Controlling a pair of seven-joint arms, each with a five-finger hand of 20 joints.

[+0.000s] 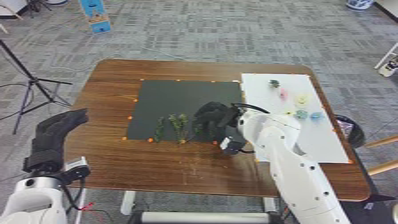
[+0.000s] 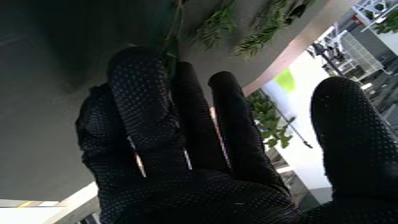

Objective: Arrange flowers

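In the head view, my right hand (image 1: 211,116) is over the lower right part of the dark mat (image 1: 178,95), just right of green sprigs (image 1: 179,125). Another thin green sprig (image 1: 160,129) lies farther left. The right wrist view has my right hand (image 2: 151,125) open, thumb well apart from the fingers; leafy sprigs (image 2: 258,37) lie beyond the fingertips, and a thin stem runs partly behind them. My left hand (image 1: 60,127) is open off the table's left side. On the white sheet (image 1: 315,142) are a pink flower (image 1: 283,94), a pale yellow one (image 1: 301,100) and a blue one (image 1: 315,115).
The brown table (image 1: 107,115) surrounds the mat, with small orange markers along the mat's edges. A black tripod (image 1: 31,77) stands on the floor at the left. My right forearm crosses the white sheet's near left corner.
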